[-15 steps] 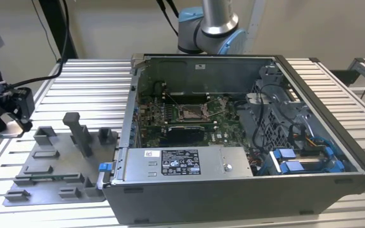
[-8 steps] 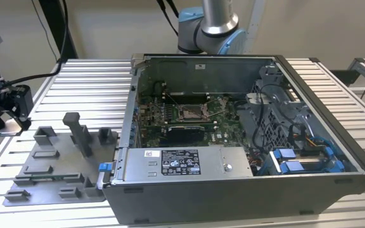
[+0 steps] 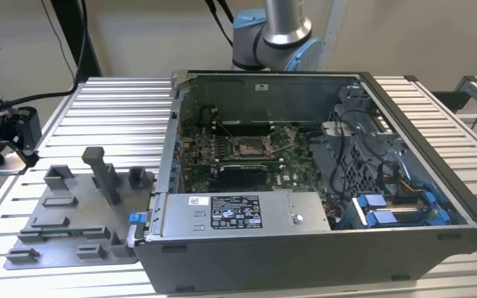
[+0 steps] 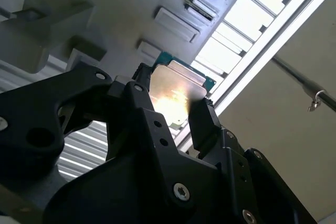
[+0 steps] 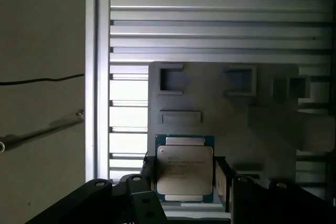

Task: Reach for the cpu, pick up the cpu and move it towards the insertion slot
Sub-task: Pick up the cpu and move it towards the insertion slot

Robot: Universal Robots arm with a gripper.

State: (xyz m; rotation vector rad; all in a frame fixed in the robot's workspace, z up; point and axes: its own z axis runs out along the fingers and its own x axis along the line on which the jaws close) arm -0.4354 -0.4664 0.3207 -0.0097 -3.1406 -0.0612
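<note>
Cpu is clamped by two opposite edges in the gripper, near the grey fixture plate's edge; the insertion slot is seen well apart, inside the open case.

The silver square cpu sits clamped in the pincer, well apart from the insertion slot.
</note>
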